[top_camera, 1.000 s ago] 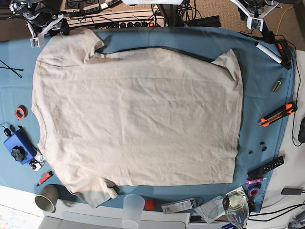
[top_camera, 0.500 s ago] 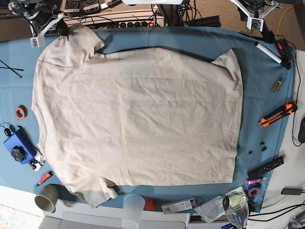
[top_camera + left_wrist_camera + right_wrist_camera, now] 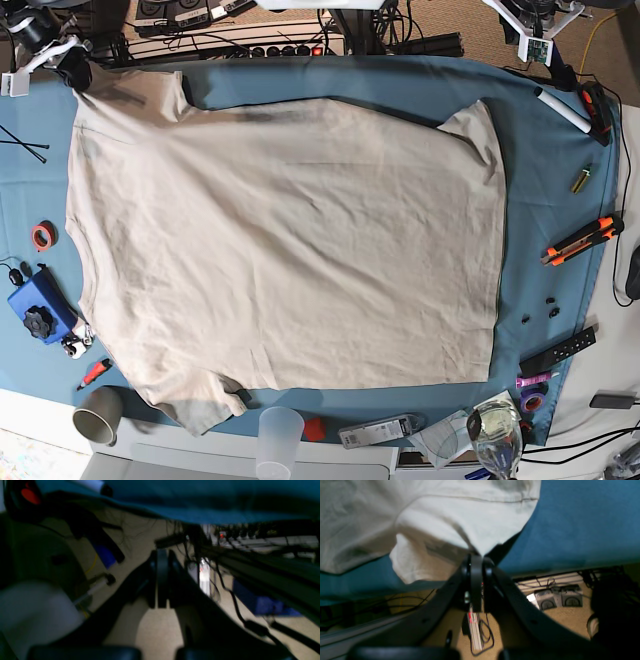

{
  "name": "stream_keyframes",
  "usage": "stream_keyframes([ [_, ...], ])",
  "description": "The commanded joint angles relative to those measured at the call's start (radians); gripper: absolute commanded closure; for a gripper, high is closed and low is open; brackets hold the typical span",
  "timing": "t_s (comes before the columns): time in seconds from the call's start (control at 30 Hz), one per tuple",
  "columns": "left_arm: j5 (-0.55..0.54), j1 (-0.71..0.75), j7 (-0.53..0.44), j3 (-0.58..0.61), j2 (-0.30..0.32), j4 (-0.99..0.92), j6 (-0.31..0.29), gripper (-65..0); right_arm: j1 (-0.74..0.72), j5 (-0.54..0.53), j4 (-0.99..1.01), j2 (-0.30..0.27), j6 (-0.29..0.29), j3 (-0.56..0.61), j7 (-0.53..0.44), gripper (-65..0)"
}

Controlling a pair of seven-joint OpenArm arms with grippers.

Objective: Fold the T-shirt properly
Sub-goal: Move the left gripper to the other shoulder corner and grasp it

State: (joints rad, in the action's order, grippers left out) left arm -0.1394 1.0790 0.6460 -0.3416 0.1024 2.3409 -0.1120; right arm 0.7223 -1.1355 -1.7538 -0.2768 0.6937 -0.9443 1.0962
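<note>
The beige T-shirt (image 3: 290, 230) lies spread flat on the blue table cloth (image 3: 560, 200), collar side toward the left of the base view. At the far left corner my right gripper (image 3: 75, 75) is shut on the edge of a sleeve. The right wrist view shows the sleeve fabric (image 3: 420, 517) drawn to a point into the closed right gripper (image 3: 476, 556), just past the cloth's edge (image 3: 582, 525). My left gripper (image 3: 560, 72) hangs at the far right corner, off the shirt. In the left wrist view the left gripper (image 3: 162, 555) is shut on nothing, over the floor.
Tools line the right edge: a white marker (image 3: 562, 108), an orange utility knife (image 3: 582, 240), a black strip (image 3: 558, 350). On the left lie a red tape roll (image 3: 43, 236) and a blue device (image 3: 40, 308). Along the near edge stand a paper cup (image 3: 98, 414), a plastic cup (image 3: 280, 435) and a glass (image 3: 495, 430).
My right gripper has shut on the far left sleeve and pulled it outward to the left, so the sleeve and the shirt's far edge lie straighter. The left arm has not moved.
</note>
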Motion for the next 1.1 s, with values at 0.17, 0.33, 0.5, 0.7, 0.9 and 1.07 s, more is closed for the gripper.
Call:
stream_keyframes([
  [0.17,0.012,-0.039,-0.02,-0.002,0.0,0.015,0.002,-22.2,0.009,-0.02,-0.013,-0.014,0.004,-0.012,-0.01,0.0],
  [0.33,0.003,-0.126,-0.061,-0.002,0.0,0.015,0.048,-22.1,0.009,-0.02,-0.013,-0.014,0.004,-0.012,-0.007,0.0],
  [0.5,-0.058,-0.205,-0.061,-0.002,-0.005,0.015,0.07,-22.2,0.009,-0.02,-0.013,-0.014,0.004,-0.012,-0.005,0.0],
  [0.7,-0.114,-0.283,-0.024,-0.002,-0.018,0.015,-0.028,-22.2,0.009,-0.02,-0.013,-0.014,0.004,-0.012,-0.003,0.0],
  [0.9,-0.18,-0.327,-0.025,-0.002,-0.075,0.013,-0.047,-27.1,0.009,-0.02,-0.013,-0.014,0.004,-0.012,0.002,0.0],
  [1.07,-0.215,-0.366,-0.016,-0.002,-0.086,-0.082,-0.055,-27.1,0.009,-0.02,-0.013,-0.014,0.004,-0.012,0.002,0.0],
])
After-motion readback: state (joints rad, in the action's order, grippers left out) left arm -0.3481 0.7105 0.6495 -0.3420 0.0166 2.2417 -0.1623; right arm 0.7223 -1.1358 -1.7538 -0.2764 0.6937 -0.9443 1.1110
